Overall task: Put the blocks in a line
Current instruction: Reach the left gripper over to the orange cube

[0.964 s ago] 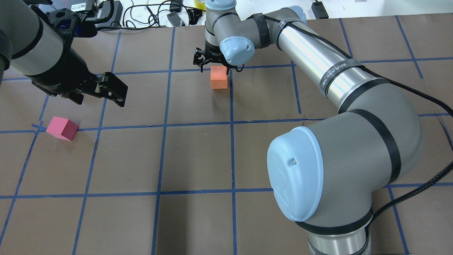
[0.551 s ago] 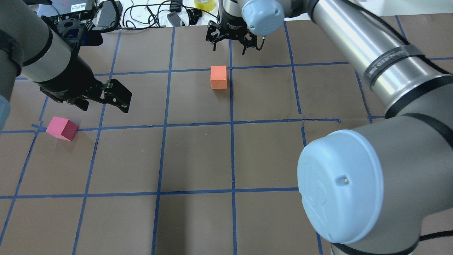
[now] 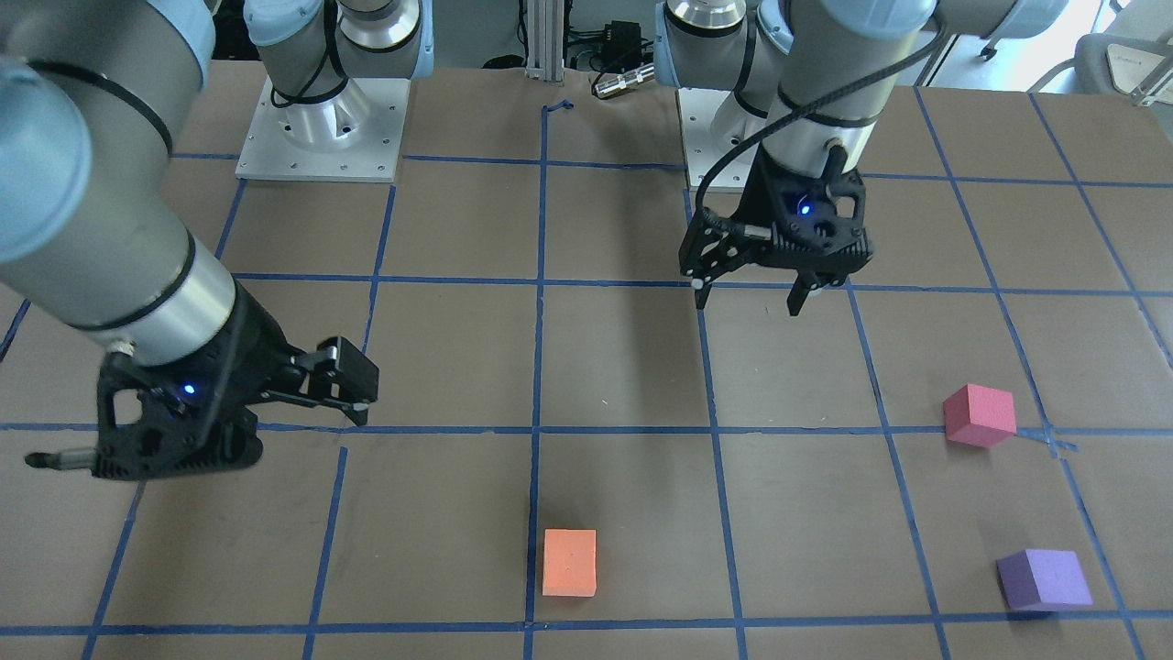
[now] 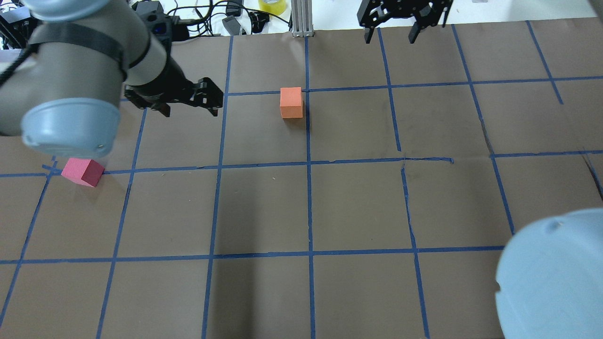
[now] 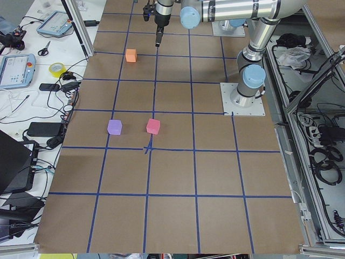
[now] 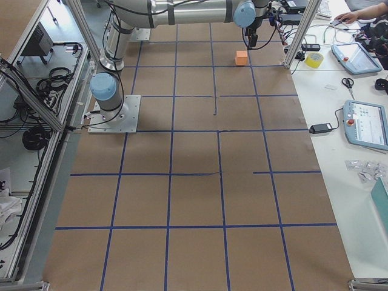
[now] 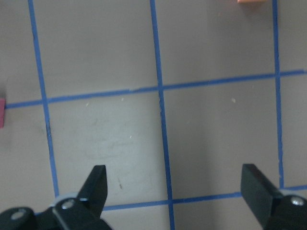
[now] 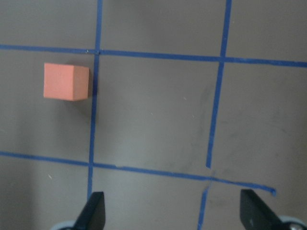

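The orange block (image 4: pixel 291 102) sits alone beside a blue grid line; it also shows in the front view (image 3: pixel 569 562) and the right wrist view (image 8: pixel 66 81). The pinkish-red block (image 4: pixel 83 172) lies at the left, partly under my left arm's elbow, and shows in the front view (image 3: pixel 980 415). The purple block (image 3: pixel 1044 579) lies near it toward the far edge and is hidden in the overhead view. My left gripper (image 4: pixel 188 109) is open and empty, hovering between the pinkish-red and orange blocks. My right gripper (image 4: pixel 391 33) is open and empty at the far edge, right of the orange block.
Cables, a yellow tape roll (image 4: pixel 272 5) and a metal post (image 4: pixel 301 19) lie beyond the table's far edge. My right arm's elbow (image 4: pixel 551 278) fills the near right corner. The arm bases (image 3: pixel 321 128) stand at the robot's side of the table.
My right gripper has risen off the orange block and swung away to the far right. My left gripper has moved right toward the middle. The blocks have not moved.
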You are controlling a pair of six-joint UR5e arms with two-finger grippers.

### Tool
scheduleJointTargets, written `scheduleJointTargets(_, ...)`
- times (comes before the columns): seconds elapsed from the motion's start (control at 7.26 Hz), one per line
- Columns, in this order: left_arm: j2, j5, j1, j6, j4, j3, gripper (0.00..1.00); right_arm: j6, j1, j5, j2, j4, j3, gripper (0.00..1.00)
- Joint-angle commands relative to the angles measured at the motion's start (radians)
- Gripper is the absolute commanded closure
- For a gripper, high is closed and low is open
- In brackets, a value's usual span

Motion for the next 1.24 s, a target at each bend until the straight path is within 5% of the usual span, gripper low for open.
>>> scheduleJointTargets(0.0, -0.208, -0.027, -0.103, -0.102, 0.159, 0.047, 0.0, -0.052, -0.041, -0.075, -0.184, -0.005, 0.214, 0.0)
scheduleJointTargets(0.28, -0.374, -0.025, -0.173, -0.156, 0.236, 0.128, 0.0, -0.049, -0.044, -0.124, -0.257, -0.095, 0.341, 0.0)
scheduleJointTargets(1.1, -0.582, -0.028, -0.184, -0.188, 0.354, 0.221, 0.0, -0.037, -0.036, -0.118, -0.335, -0.075, 0.358, 0.0)
